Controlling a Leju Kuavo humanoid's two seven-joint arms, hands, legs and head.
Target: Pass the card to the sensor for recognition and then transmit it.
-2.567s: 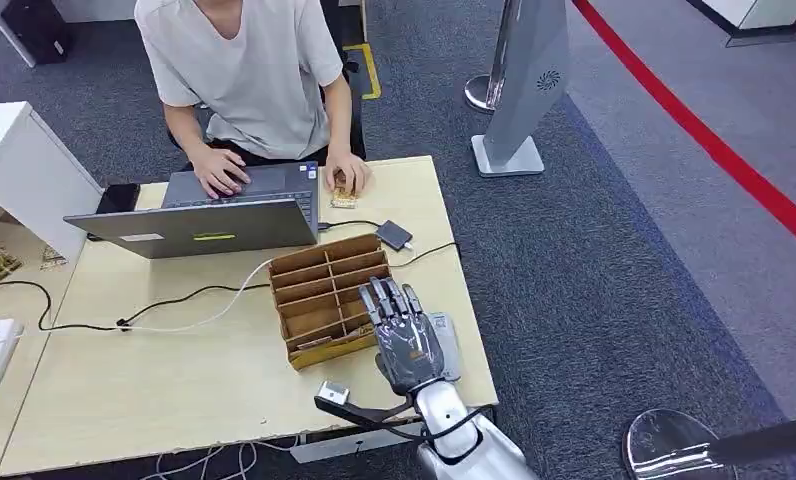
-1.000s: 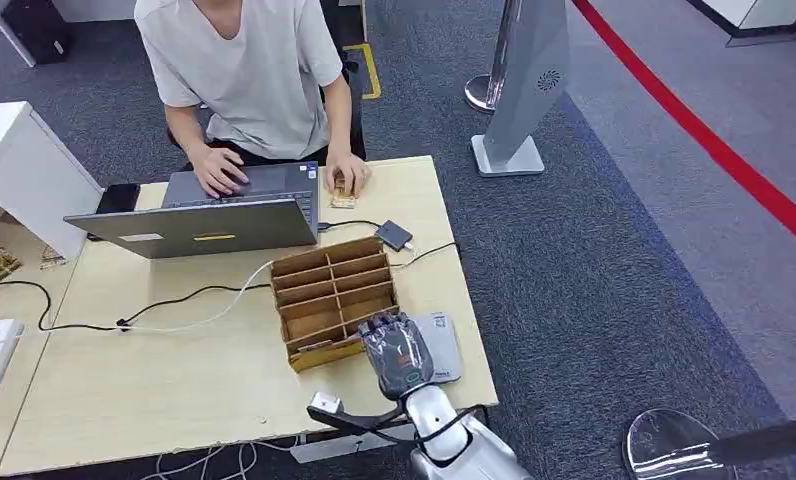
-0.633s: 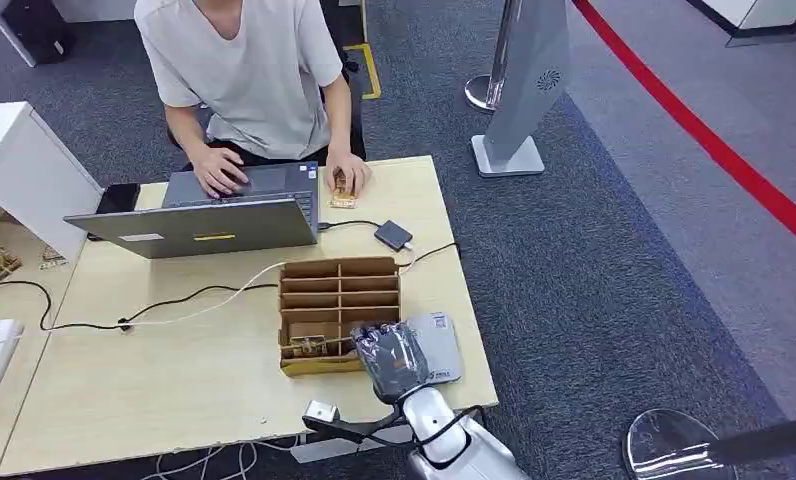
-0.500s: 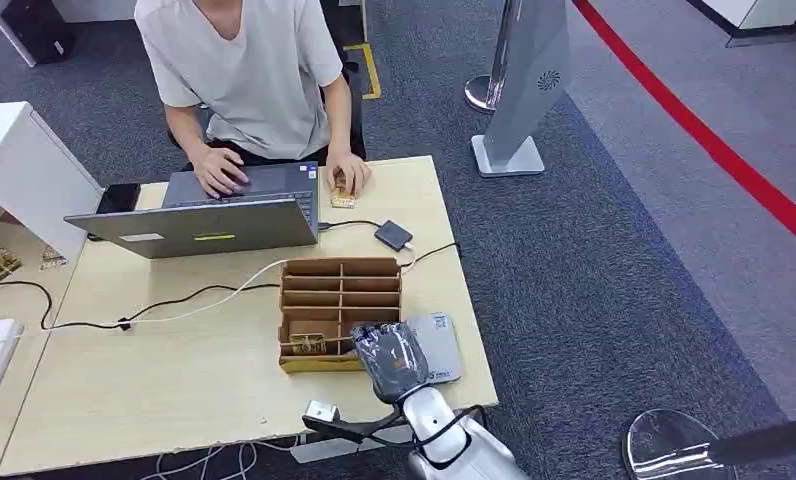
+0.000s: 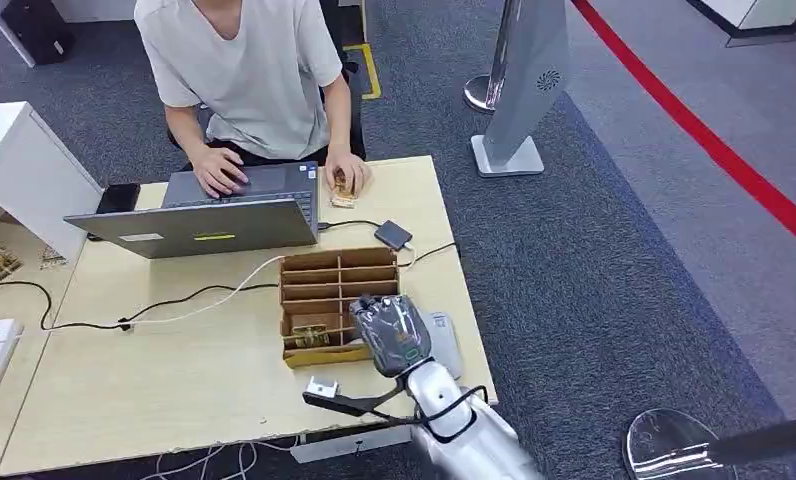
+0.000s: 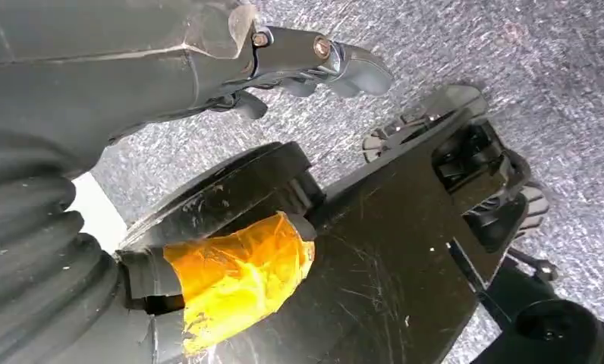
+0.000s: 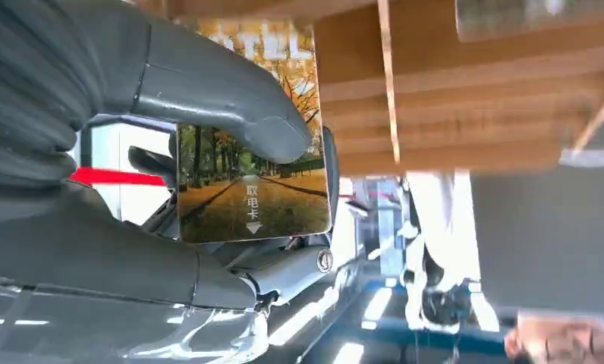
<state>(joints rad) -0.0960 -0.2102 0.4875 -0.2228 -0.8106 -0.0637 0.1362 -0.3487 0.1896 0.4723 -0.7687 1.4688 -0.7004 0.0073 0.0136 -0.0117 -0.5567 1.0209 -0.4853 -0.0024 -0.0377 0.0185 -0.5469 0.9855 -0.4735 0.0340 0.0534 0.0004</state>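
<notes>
Card (image 7: 253,189), judged thin, stiff, slippery, is pinched flat by right hand (image 7: 132,152); left hand (image 6: 208,68) open, empty.

Head cam high, looks down at table (image 5: 224,390); right wrist cam close on wooden organizer (image 5: 319,290), shared.

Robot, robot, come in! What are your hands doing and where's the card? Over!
Right hand holds the card, thumb on its face. Left hand hangs by the floor, holding nothing. Card is right at the wooden box; grey sensor pad just beside.
</notes>
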